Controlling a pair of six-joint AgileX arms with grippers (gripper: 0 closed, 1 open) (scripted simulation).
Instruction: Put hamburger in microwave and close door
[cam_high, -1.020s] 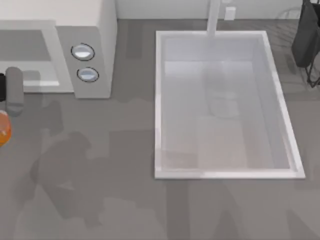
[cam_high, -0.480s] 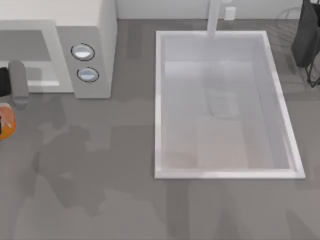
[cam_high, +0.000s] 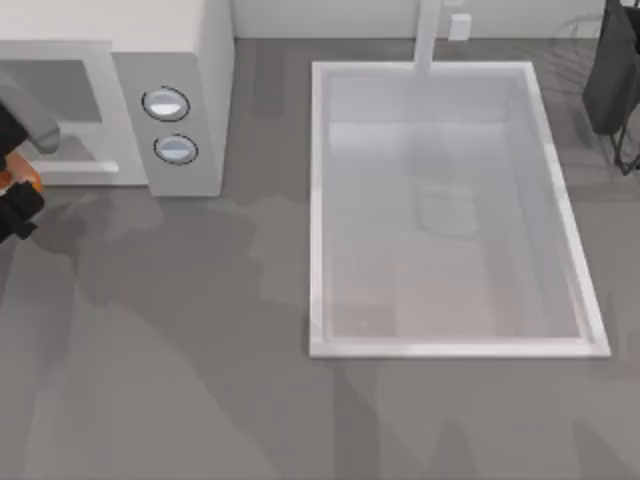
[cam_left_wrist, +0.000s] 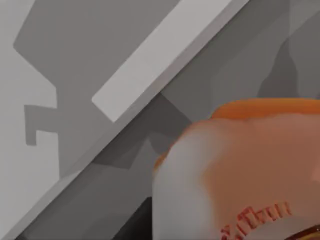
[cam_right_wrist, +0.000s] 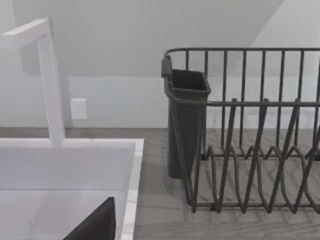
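Now left gripper (cam_high: 14, 182) grasping hamburger (cam_high: 20, 178) beside microwave (cam_high: 150, 90), cavity empty, right gripper unclear.

The grey surface (cam_high: 200, 340) lies bare between the microwave (cam_high: 190, 60) and sink (cam_high: 318, 200). The microwave's cavity (cam_high: 55, 90) gapes open; the left pincer (cam_high: 15, 185) with the hamburger (cam_high: 18, 178) crowds its mouth.

Top view looked straight down; left wrist sat close over the hamburger (cam_left_wrist: 240, 175); right wrist faced the far-right rack (cam_right_wrist: 250, 130), sharing the sink (cam_high: 318, 200).
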